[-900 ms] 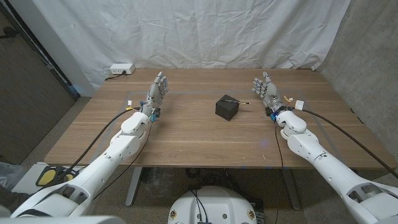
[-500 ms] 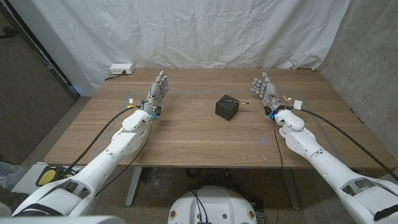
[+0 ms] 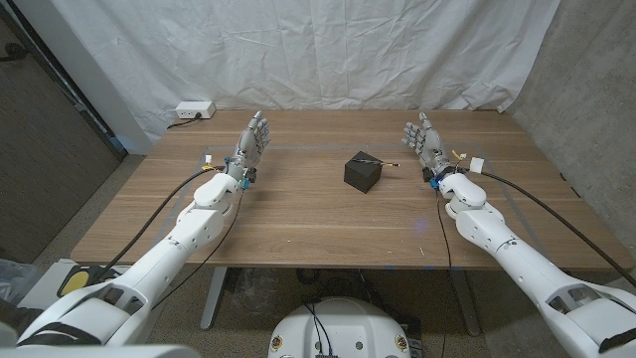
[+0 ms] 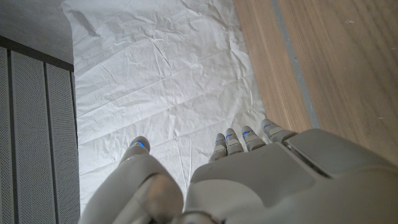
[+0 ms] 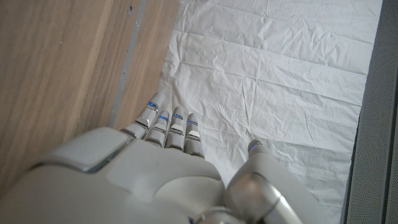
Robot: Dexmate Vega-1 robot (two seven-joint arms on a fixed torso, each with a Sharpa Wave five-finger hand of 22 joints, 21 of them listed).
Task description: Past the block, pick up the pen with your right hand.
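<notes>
Both hands open and idle, pen lying across the top of the block.

Left hand [image 3: 249,149] toward the left edge of the tabletop [image 3: 298,219], fingers apart, holding nothing; right hand [image 3: 427,146] toward the right edge, likewise empty with fingers apart. Mid-tabletop, black block [image 3: 362,173]; across its top, thin pen [image 3: 382,161]. At the far left corner, white power strip [image 3: 194,110].

Wooden table [image 3: 298,219] carries a black block [image 3: 362,173] (pen [image 3: 378,160] across its top).
</notes>
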